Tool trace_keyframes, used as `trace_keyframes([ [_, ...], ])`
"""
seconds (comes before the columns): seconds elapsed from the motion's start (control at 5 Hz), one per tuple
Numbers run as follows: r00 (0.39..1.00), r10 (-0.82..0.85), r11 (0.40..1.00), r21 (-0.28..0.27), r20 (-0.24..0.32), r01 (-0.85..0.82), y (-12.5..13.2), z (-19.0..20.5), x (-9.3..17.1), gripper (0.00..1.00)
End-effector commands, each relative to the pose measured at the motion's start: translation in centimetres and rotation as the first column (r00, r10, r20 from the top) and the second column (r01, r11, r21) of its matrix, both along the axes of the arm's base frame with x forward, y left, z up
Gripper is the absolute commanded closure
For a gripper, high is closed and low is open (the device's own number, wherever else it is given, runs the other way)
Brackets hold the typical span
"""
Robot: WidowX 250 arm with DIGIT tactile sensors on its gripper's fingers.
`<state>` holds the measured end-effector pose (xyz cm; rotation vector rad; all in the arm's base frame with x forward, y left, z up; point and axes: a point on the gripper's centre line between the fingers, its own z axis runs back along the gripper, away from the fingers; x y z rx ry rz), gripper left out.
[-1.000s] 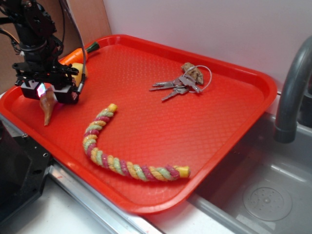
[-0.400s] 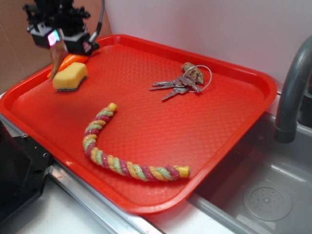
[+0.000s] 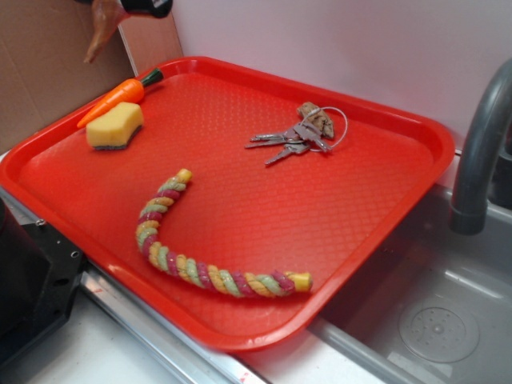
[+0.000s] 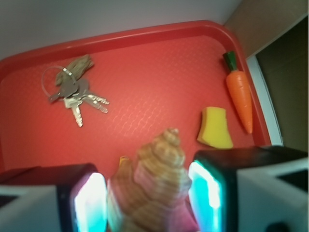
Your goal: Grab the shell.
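1. Tan-brown and ribbed, the shell [image 4: 157, 186] fills the lower middle of your wrist view, wedged between the two glowing pads [image 4: 200, 193] of the gripper [image 4: 147, 198], with its pointed tip aimed away from the camera toward the tray [image 4: 145, 43].
2. Your exterior view shows far less of this: only the shell's [image 3: 102, 28] tapered end hangs down at the top left corner, well above the tray [image 3: 436, 136], and just a dark sliver of the gripper [image 3: 144, 6] is in frame beside it.
3. You can read the grip only from the wrist camera: the jaws are closed partway and pinch the shell on both sides, nothing else between them.
4. The arm itself is out of frame in the exterior view; you see the wrist looking steeply down on the tray from high above.
5. Below the gripper, the wrist view gives you the keys [image 4: 72, 94] at left, the yellow sponge [image 4: 215, 128] and the orange carrot [image 4: 240, 94] at right.
6. Only the exterior view shows you all of the braided rope [image 3: 200, 248] on the tray and the grey faucet [image 3: 480, 144] over the sink at right.
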<state>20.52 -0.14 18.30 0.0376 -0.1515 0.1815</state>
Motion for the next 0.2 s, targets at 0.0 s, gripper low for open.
trace_keyframes([
  [0.0,0.999,-0.019,1.0,0.003,0.043,0.018,-0.3,1.51,-0.92,1.0],
])
